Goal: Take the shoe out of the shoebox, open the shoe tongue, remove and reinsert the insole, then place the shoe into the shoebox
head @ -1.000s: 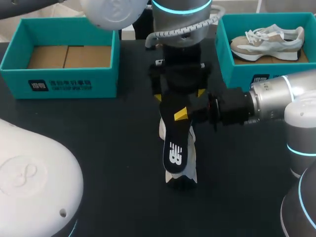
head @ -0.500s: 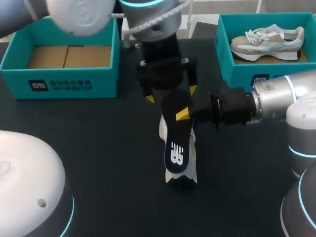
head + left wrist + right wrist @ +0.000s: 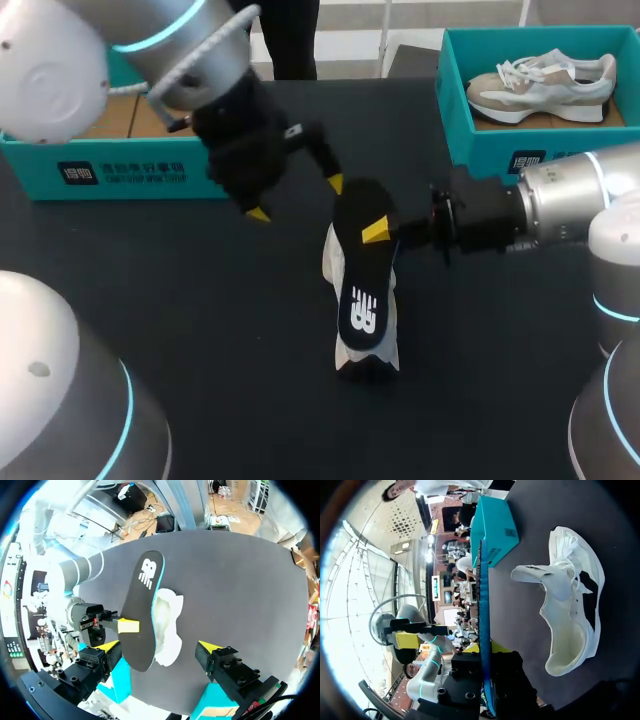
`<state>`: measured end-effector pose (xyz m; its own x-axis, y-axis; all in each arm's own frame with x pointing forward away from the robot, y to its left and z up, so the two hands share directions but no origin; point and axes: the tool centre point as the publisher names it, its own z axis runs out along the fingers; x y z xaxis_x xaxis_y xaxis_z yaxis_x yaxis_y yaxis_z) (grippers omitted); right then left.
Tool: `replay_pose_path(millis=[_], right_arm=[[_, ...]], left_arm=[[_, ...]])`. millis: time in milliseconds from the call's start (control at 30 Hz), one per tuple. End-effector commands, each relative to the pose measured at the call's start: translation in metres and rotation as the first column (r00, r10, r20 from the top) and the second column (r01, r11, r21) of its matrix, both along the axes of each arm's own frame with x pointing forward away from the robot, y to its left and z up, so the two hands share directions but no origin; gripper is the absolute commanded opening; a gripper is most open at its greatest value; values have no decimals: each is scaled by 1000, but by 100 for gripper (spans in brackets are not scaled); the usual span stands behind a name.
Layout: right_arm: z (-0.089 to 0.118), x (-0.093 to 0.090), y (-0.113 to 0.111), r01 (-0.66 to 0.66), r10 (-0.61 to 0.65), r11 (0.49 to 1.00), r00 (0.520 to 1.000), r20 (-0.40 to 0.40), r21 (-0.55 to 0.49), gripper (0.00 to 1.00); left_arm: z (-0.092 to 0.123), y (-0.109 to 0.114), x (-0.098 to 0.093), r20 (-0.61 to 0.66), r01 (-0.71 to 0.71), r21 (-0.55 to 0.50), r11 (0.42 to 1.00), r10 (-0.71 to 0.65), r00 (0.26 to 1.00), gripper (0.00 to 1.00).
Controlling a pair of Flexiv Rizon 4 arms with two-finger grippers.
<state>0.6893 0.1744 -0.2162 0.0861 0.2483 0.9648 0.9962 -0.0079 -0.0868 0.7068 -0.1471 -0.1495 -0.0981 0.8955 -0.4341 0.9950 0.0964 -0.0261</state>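
Head view, nearest me: a white fabric sneaker [image 3: 334, 265] lies on the black tabletop [image 3: 200, 330], running lengthwise away from me. Over it hangs a flat black insole with a white logo [image 3: 360, 275], which covers most of the shoe from above; only the shoe's left flank and near end peek out.

My right gripper [image 3: 378, 232] comes in from the right side and pinches the insole's far end, one yellow tip on top of it. From the right wrist camera I see the insole [image 3: 482, 605] edge-on, clamped between that claw's [image 3: 484, 652] fingers, with the sneaker [image 3: 570, 615] lying on the table beside it and apart from it, its tongue flap sticking outward.

A little farther and to the left, my left gripper [image 3: 296, 198] hangs above the table with its fingers spread wide, holding nothing, one tip just beside the insole's far end. Its wrist camera looks down between the parted tips [image 3: 159, 646] at the insole [image 3: 142, 605] and the sneaker [image 3: 167, 625] under it.

Farthest off, at the table's back left, stands an empty teal cardboard shoebox [image 3: 120, 170] with a brown floor, partly hidden by my left arm. At the back right, a second teal shoebox [image 3: 480, 150] holds a beige-and-white trainer [image 3: 540, 80].
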Motion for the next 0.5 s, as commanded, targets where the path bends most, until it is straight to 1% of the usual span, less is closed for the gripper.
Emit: replay_pose_path(millis=[33, 100, 133, 167, 200, 233, 500], right_arm=[[1, -3, 1, 7, -7, 1000, 1000, -2, -3, 0], [1, -3, 1, 9, -9, 1000, 1000, -3, -4, 0], [1, -3, 1, 10, -10, 1000, 1000, -3, -4, 0], [1, -3, 1, 10, -10, 1000, 1000, -3, -3, 0], [1, -3, 1, 11, -11, 1000, 1000, -3, -3, 0], [1, -3, 1, 11, -11, 1000, 1000, -3, -2, 0], [0, -3, 1, 6, -6, 1000, 1000, -24, 8, 0]], left_arm=[[-18, 30, -6, 62, 47, -869, 492, 13, 998, 100], [-19, 30, -7, 74, 66, -876, 477, -2, 997, 100], [-19, 29, -7, 81, 75, -871, 485, -9, 997, 100], [-18, 27, -8, 85, 85, -850, 519, -24, 996, 100], [-17, 25, -8, 99, 96, -807, 583, -27, 995, 100], [-14, 19, -9, 131, 128, -721, 681, -47, 990, 100], [-14, 19, -9, 131, 128, -721, 681, -47, 990, 100]])
